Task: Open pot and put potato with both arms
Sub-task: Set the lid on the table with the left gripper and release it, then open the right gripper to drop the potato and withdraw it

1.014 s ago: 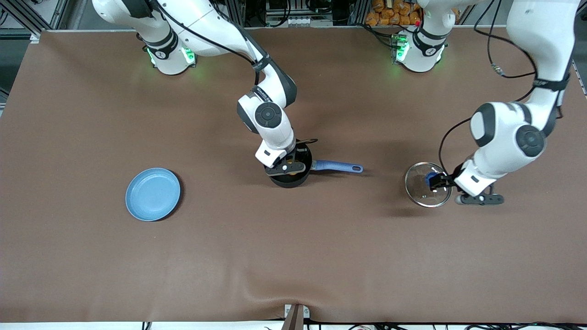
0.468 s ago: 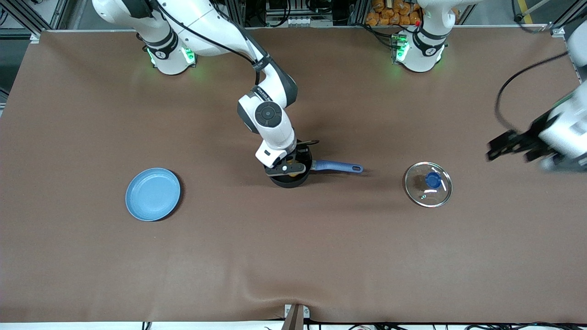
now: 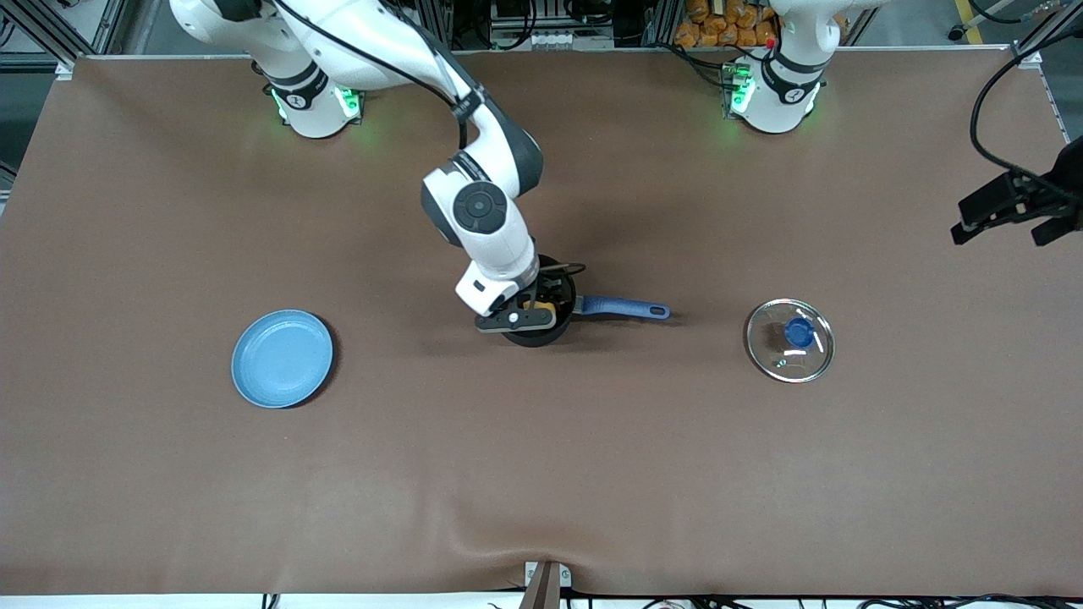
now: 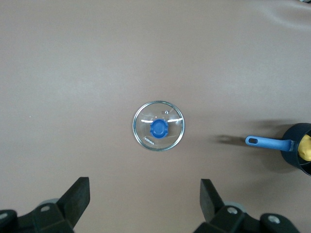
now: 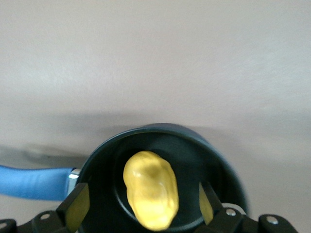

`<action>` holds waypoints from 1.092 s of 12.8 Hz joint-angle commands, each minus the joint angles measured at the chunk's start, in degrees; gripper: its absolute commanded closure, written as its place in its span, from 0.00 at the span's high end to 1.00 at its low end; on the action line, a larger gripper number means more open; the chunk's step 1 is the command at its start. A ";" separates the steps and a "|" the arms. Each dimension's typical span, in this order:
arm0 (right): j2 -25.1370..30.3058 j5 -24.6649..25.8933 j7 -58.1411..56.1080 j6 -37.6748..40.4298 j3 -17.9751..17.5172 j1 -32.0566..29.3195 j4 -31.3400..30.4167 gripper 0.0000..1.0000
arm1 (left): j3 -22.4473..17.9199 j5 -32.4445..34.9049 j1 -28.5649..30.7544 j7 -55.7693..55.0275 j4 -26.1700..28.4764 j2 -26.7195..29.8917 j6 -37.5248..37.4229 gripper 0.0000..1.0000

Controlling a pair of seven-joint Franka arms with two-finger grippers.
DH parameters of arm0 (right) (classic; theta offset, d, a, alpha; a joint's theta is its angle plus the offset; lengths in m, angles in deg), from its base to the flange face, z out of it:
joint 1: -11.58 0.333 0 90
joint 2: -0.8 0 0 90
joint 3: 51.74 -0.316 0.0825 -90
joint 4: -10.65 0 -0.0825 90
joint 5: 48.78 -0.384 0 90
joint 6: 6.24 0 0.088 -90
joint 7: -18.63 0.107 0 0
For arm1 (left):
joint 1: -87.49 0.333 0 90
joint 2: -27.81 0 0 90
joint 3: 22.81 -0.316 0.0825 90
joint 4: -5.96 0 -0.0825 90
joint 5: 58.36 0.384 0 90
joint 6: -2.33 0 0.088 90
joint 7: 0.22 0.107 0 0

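The black pot [image 3: 548,331] with its blue handle [image 3: 622,306] stands uncovered at mid-table. The yellow potato [image 5: 150,189] lies inside the pot [image 5: 214,158]. My right gripper [image 3: 533,306] hangs just over the pot, open, with its fingers [image 5: 77,208] on either side of the potato and apart from it. The glass lid with a blue knob [image 3: 790,340] lies flat on the table toward the left arm's end. My left gripper [image 3: 1007,216] is open and empty, raised high at the left arm's end of the table. Its wrist view shows the lid [image 4: 158,126] and the pot [image 4: 295,151].
A light-blue plate [image 3: 282,358] lies on the brown table cloth toward the right arm's end, a little nearer the front camera than the pot. The pot's handle points toward the lid.
My left gripper let go of the lid's knob and rose away toward the left arm's end; the lid stays on the table. My right arm shifted slightly over the pot.
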State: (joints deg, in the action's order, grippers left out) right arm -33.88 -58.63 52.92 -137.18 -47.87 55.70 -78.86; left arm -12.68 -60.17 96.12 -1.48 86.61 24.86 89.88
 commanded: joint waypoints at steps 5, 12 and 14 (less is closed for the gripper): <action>13.40 6.22 -1.76 14.83 6.13 -9.13 -0.84 1.00 | -0.28 -0.48 -0.18 -0.23 3.62 4.35 -5.46 1.00; 15.33 7.21 -24.34 30.12 25.30 -10.72 5.92 1.00 | -13.01 -0.48 -12.03 -0.32 8.64 7.43 -5.11 1.00; 18.05 6.08 -27.75 30.66 27.16 -12.11 5.40 1.00 | -13.73 -0.48 -12.50 -0.41 8.04 7.09 -5.11 1.00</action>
State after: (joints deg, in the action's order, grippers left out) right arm -18.82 -51.94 27.74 -108.01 -21.34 44.64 -73.10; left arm -25.27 -60.17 84.68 -1.55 93.54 30.57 84.65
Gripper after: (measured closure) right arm 0.000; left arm 0.000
